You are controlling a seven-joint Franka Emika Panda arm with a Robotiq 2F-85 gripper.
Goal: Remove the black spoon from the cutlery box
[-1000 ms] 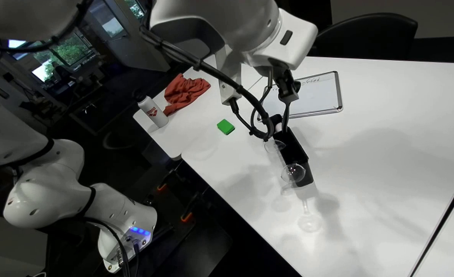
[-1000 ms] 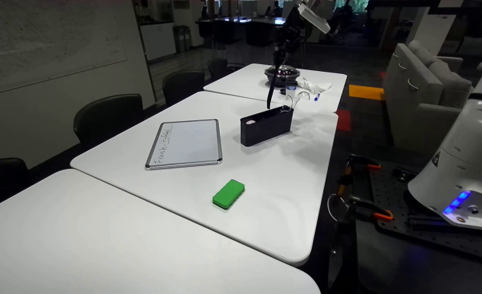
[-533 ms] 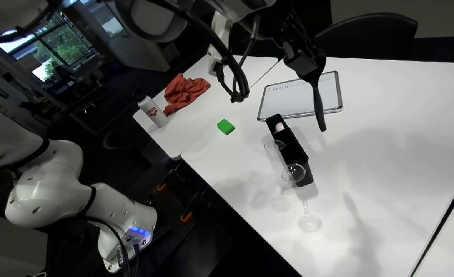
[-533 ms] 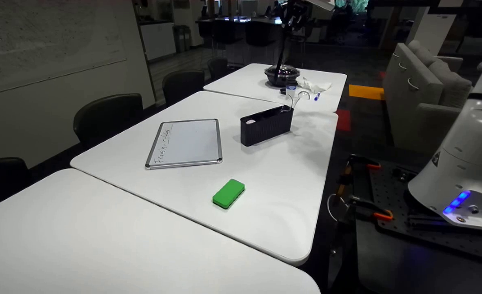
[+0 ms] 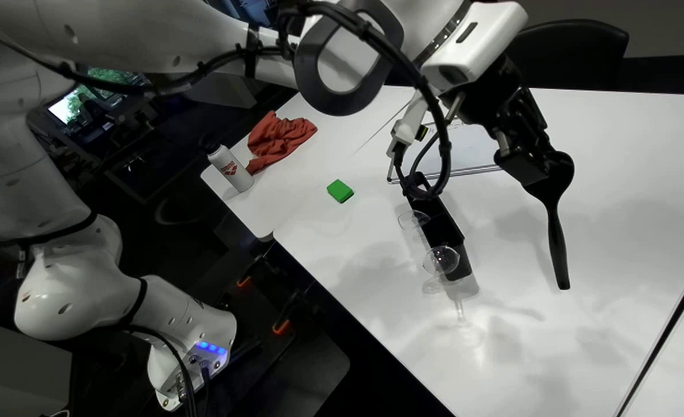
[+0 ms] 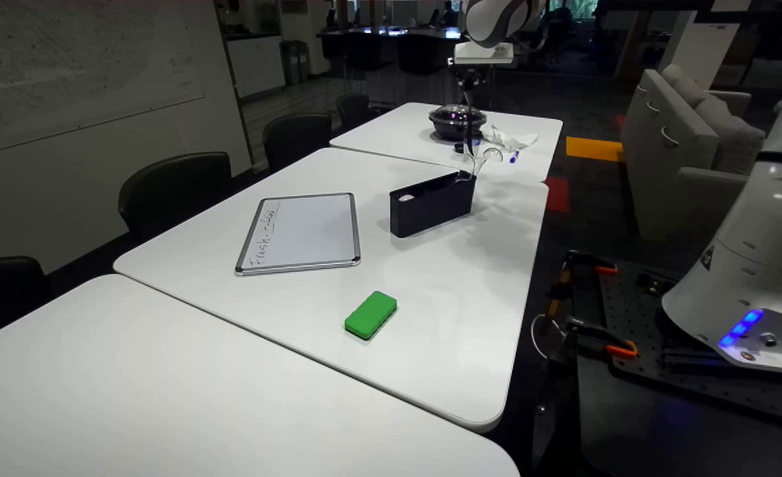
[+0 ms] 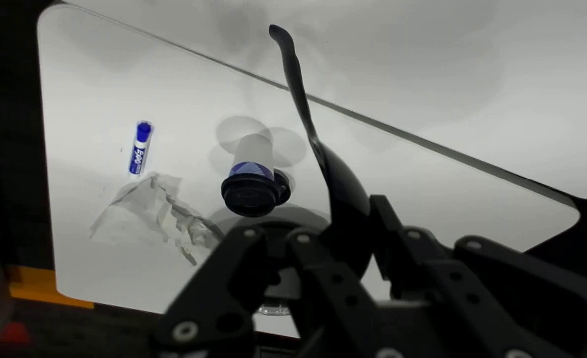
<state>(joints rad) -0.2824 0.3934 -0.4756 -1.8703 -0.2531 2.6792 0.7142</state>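
My gripper point(image 5: 536, 168) is shut on the bowl end of the black spoon point(image 5: 557, 243), whose handle hangs down above the white table. In an exterior view it is to the right of the cutlery box point(image 5: 441, 229), apart from it. The spoon point(image 6: 469, 112) and gripper point(image 6: 471, 83) show small beyond the box point(image 6: 434, 207) in an exterior view. The box is narrow, black and upright, with clear rounded utensils point(image 6: 493, 154) sticking out at one end. In the wrist view the spoon point(image 7: 298, 94) sits between the fingers point(image 7: 350, 228), handle pointing up the picture; the box is out of view there.
A framed whiteboard point(image 6: 304, 228) and a green eraser point(image 6: 371, 315) lie on the table. A lidded cup point(image 7: 251, 174), a blue marker point(image 7: 139, 147) and crumpled tissue point(image 7: 149, 214) lie on a farther table, with a dark lidded bowl point(image 6: 447, 122). A bottle point(image 5: 231, 168) stands by red cloth point(image 5: 280, 139).
The gripper, holding the spoon, has moved from beside the cutlery box to the right in an exterior view and farther back. The spoon now hangs clear of the box, which has not moved.
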